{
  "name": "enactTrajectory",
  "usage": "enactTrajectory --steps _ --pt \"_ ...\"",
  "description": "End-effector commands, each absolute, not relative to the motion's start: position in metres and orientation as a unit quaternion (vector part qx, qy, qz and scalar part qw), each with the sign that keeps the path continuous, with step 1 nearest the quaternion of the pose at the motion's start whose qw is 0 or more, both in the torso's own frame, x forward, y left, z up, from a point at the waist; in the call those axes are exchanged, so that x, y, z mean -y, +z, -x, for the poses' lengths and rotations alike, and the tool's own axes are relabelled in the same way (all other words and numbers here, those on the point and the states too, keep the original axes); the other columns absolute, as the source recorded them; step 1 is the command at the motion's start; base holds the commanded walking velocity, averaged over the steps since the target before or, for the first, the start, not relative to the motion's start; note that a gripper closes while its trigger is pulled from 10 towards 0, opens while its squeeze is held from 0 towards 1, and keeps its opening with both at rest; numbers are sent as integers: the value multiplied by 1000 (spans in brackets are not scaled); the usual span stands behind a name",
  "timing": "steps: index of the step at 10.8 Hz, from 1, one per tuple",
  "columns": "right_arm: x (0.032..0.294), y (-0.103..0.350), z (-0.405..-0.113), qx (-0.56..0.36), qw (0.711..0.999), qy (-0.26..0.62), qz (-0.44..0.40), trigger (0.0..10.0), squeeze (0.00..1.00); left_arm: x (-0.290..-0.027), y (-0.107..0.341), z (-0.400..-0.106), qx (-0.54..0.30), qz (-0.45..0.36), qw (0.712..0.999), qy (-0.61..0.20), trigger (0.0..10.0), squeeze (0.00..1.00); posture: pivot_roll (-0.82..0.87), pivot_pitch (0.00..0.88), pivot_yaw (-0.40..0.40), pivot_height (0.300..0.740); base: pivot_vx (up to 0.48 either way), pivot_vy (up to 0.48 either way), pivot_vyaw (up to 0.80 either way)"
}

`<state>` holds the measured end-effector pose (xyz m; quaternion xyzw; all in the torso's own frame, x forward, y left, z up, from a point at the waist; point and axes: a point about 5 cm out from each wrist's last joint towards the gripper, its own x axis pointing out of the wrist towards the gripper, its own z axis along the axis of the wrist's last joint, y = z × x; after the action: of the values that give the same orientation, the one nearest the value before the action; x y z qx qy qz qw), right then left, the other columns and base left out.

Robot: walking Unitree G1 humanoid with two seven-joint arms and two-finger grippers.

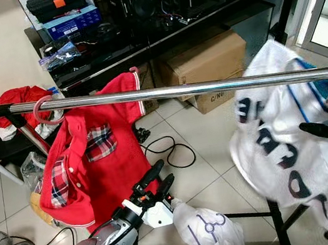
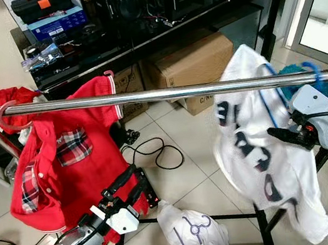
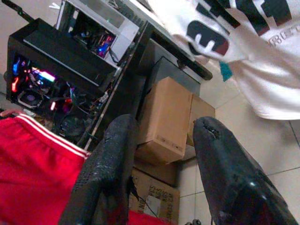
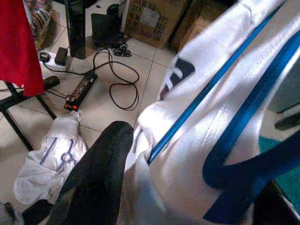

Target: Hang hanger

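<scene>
Blue hanger (image 2: 312,71): hooked over the chrome rail (image 1: 208,86) at its right end, carrying the white shirt (image 1: 285,158), which hangs tilted below the rail.
Right gripper (image 1: 318,130): reaches in from the right at mid-height of the white shirt, black fingers pointing left into the cloth; in the right wrist view the shirt and the hanger's blue bars lie between its two fingers, which stand apart. Whether they pinch the cloth cannot be told.
Left gripper (image 1: 158,180): raised low in front of the robot, silver forearm angled up and to the right, fingers spread and holding nothing, just beside the hem of the red shirt (image 1: 95,166).
White cloth (image 1: 209,235): crumpled on the floor by the rack's black base bars.
Red shirt: hangs from a pink hanger (image 1: 41,112) at the rail's left end.
Cable (image 1: 169,150): looped on the tiles behind the rail.
Cardboard boxes (image 1: 208,64): under the dark surface (image 1: 155,38) that carries electronics.
</scene>
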<state>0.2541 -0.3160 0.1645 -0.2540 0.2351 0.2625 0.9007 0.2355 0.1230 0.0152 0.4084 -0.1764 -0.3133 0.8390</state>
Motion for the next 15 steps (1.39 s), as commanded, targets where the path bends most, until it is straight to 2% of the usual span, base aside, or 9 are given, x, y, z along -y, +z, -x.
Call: enactTrajectory --steps 1,5,10,14,15 --pt "314 171 -251 -223 896 278 264 0 0 -126 14 -235 172 -413 838 -311 10000 0 -89 34 63 740 0 0 0" --pt "310 184 -239 -197 889 323 256 0 0 -126 14 -236 173 -410 839 -313 10000 0 -103 33 72 740 0 0 0" --pt "313 205 -232 -155 899 321 254 0 0 -121 15 -237 174 -406 838 -319 10000 0 -123 31 78 740 0 0 0" --pt "311 197 -227 -180 885 341 259 0 0 -120 13 -235 173 -404 839 -321 10000 0 -118 38 71 740 0 0 0" --pt "308 187 -226 -199 871 352 280 0 0 -120 13 -234 172 -403 840 -321 10000 0 -117 39 69 740 0 0 0"
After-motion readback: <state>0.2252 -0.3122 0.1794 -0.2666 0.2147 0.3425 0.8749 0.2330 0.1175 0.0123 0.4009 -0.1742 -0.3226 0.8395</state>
